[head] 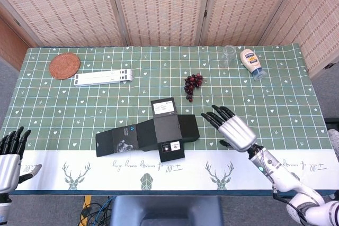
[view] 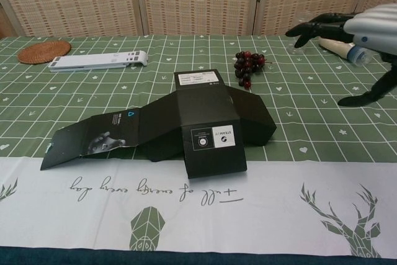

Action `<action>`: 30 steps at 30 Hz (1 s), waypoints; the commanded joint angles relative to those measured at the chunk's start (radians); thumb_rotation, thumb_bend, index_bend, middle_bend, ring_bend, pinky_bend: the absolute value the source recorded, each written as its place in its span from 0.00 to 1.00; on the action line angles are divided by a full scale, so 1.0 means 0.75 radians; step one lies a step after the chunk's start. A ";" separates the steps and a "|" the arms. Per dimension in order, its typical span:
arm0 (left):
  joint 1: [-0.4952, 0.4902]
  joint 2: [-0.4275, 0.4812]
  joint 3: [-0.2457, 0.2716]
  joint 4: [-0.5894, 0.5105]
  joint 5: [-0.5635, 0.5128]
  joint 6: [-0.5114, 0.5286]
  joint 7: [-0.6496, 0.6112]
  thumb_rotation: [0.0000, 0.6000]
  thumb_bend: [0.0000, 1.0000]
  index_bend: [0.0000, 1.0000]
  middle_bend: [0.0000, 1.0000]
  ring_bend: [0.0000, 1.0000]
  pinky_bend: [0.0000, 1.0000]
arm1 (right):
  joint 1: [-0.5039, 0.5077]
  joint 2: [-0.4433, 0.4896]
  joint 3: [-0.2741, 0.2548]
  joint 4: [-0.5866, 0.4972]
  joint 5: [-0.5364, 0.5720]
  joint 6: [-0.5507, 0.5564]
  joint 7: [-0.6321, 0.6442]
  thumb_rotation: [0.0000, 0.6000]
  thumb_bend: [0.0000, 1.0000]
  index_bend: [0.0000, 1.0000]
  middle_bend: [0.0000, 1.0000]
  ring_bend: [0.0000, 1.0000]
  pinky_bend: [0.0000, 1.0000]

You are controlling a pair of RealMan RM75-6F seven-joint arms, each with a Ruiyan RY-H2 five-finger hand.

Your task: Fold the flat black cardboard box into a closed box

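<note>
Table (head: 275, 72), green checked cloth with a white deer-print front band: carrying all items listed below.

Black cardboard box (head: 148, 135), unfolded and not yet closed: lying near the front middle of the table, its long axis running left to right. A long flap is reaching out toward the robot's left, a raised humped section is sitting at its right end (seen best from the chest camera), and short panels are sticking out front and back across the middle.

Right hand (head: 233, 129): hovering just beside the box's right end, the box lying directly to its left. Fingers (head: 214, 117) are spread wide and pointing toward that raised end, apart from it and holding nothing. This is plainly the nearer hand; judged from here, the first fold is falling to it, starting at the right end.

Left hand (head: 9, 157): sitting at the table's front left corner, well apart from the long flap's tip, fingers apart and holding nothing (partly cropped by the head view's edge, absent from the chest view).
</note>
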 commanded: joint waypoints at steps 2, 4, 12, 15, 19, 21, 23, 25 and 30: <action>0.008 0.006 0.002 -0.006 0.000 0.008 -0.007 1.00 0.14 0.00 0.00 0.00 0.08 | 0.121 -0.139 0.022 0.124 -0.011 -0.095 -0.015 1.00 0.20 0.00 0.15 0.06 0.12; 0.011 0.009 0.003 -0.009 0.004 0.012 -0.011 1.00 0.14 0.00 0.00 0.00 0.08 | 0.157 -0.179 0.021 0.163 -0.018 -0.119 -0.030 1.00 0.20 0.00 0.15 0.06 0.12; 0.030 0.017 0.013 -0.014 0.009 0.028 -0.030 1.00 0.14 0.00 0.00 0.00 0.08 | 0.263 -0.320 -0.009 0.295 -0.018 -0.190 -0.014 1.00 0.20 0.00 0.09 0.06 0.12; 0.035 0.018 0.016 -0.013 0.010 0.030 -0.038 1.00 0.14 0.00 0.00 0.00 0.08 | 0.286 -0.366 -0.021 0.333 -0.018 -0.190 0.001 1.00 0.20 0.00 0.06 0.05 0.12; 0.039 0.022 0.018 -0.015 0.008 0.028 -0.040 1.00 0.14 0.00 0.00 0.00 0.08 | 0.311 -0.416 -0.039 0.388 -0.037 -0.171 0.012 1.00 0.20 0.00 0.05 0.02 0.12; 0.040 0.024 0.017 -0.016 0.005 0.026 -0.043 1.00 0.14 0.00 0.00 0.00 0.08 | 0.324 -0.442 -0.047 0.425 -0.051 -0.156 0.021 1.00 0.20 0.00 0.04 0.01 0.12; 0.041 0.024 0.017 -0.017 0.003 0.025 -0.045 1.00 0.14 0.00 0.00 0.00 0.08 | 0.338 -0.466 -0.058 0.458 -0.060 -0.153 0.035 1.00 0.20 0.00 0.04 0.00 0.10; 0.043 0.024 0.018 -0.016 0.004 0.024 -0.049 1.00 0.14 0.00 0.00 0.00 0.08 | 0.350 -0.480 -0.069 0.477 -0.064 -0.156 0.044 1.00 0.20 0.00 0.02 0.00 0.06; 0.046 0.023 0.018 -0.010 -0.003 0.018 -0.057 1.00 0.14 0.00 0.00 0.00 0.08 | 0.378 -0.540 -0.096 0.554 -0.105 -0.117 0.067 1.00 0.20 0.00 0.00 0.00 0.00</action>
